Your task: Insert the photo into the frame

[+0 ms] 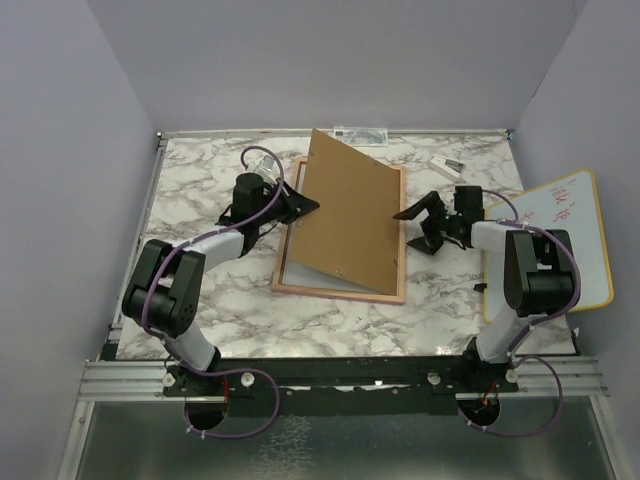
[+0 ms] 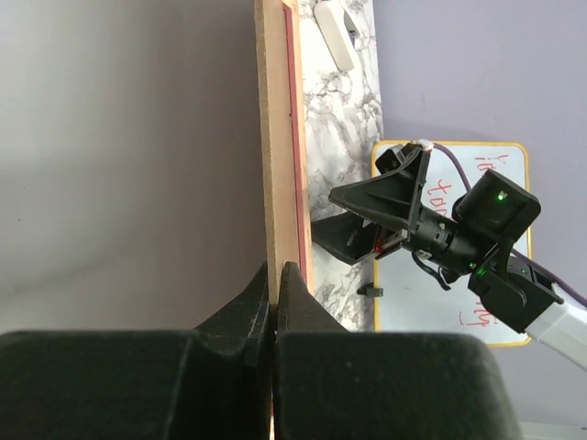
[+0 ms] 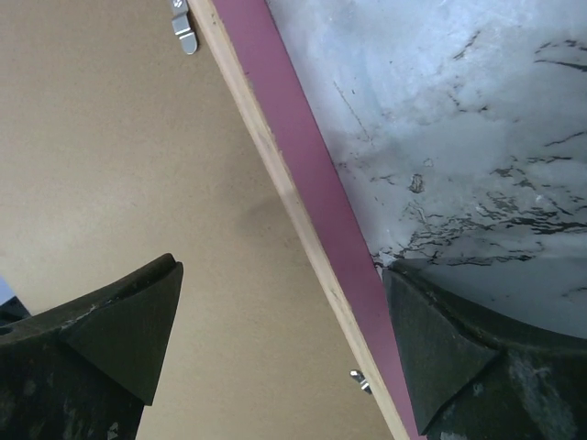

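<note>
The frame (image 1: 403,235) lies flat in the middle of the table, its pink rim showing at the right and near sides. A brown backing board (image 1: 350,210) leans over it, raised along its left edge. My left gripper (image 1: 305,205) is shut on that raised edge; in the left wrist view the left gripper (image 2: 275,272) pinches the thin tan board (image 2: 273,137). My right gripper (image 1: 412,226) stands open at the frame's right side. In the right wrist view the right gripper (image 3: 282,266) spans the pink rim (image 3: 303,156), touching nothing. The photo is hidden.
A wood-edged whiteboard (image 1: 560,240) with red writing lies at the right table edge. A small white object (image 1: 447,163) and a flat strip (image 1: 358,134) sit near the far edge. Metal tabs (image 3: 185,32) stick out of the frame's back. Walls enclose three sides.
</note>
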